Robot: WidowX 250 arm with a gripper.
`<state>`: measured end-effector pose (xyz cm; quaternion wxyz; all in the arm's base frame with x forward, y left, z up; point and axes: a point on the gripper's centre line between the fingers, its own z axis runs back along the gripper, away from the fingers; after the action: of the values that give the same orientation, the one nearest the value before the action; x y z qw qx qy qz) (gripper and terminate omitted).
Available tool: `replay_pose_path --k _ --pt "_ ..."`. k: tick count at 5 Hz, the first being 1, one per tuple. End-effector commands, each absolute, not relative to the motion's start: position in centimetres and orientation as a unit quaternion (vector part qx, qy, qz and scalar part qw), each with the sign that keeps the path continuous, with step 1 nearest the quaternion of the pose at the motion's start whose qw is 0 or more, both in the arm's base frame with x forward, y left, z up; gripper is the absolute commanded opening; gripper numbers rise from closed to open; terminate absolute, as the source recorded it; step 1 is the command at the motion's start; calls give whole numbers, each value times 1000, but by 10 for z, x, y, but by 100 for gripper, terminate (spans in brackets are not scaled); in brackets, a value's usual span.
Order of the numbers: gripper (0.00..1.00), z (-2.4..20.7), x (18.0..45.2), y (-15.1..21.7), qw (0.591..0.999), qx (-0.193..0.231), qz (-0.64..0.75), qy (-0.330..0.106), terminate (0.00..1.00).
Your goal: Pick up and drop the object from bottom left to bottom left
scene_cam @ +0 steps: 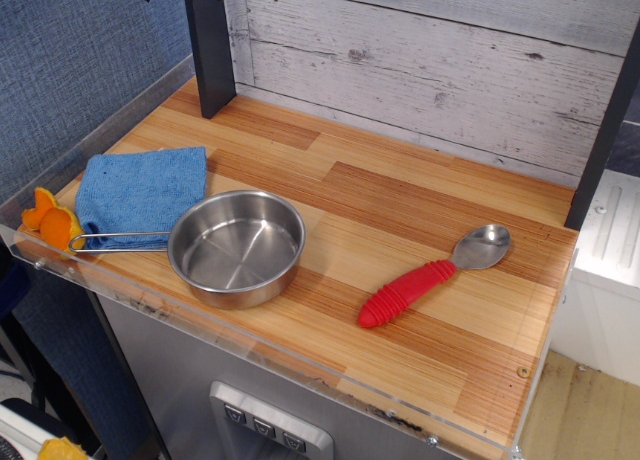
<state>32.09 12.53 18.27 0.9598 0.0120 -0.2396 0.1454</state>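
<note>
At near-left table edge, orange toy piece (52, 222) touches pan handle (115, 242) and blue cloth (140, 192); grasp may snag either or knock it off; gripper tips just in view at top left, open

The shiny steel pan (237, 247) sits on striped, smooth wood (400, 205), with matt blue cloth (141, 191) left of it, a ribbed red-handled metal spoon (435, 275) right, rough whitewashed planks (440, 65) behind.

Blue cloth (142, 188) touching steel pan (237, 247); red-handled spoon (432, 276) well apart.
</note>
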Motion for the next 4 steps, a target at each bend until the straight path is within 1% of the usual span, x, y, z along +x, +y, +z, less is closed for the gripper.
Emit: replay_pose_path --k 1,2,3,4 --pt "100 183 321 125 960 12 145 -240 0" --pt "100 176 302 164 939 24 257 -225 0" --pt "100 166 272 200 901 15 381 -208 0" --pt "100 156 238 218 852 35 489 -184 0"
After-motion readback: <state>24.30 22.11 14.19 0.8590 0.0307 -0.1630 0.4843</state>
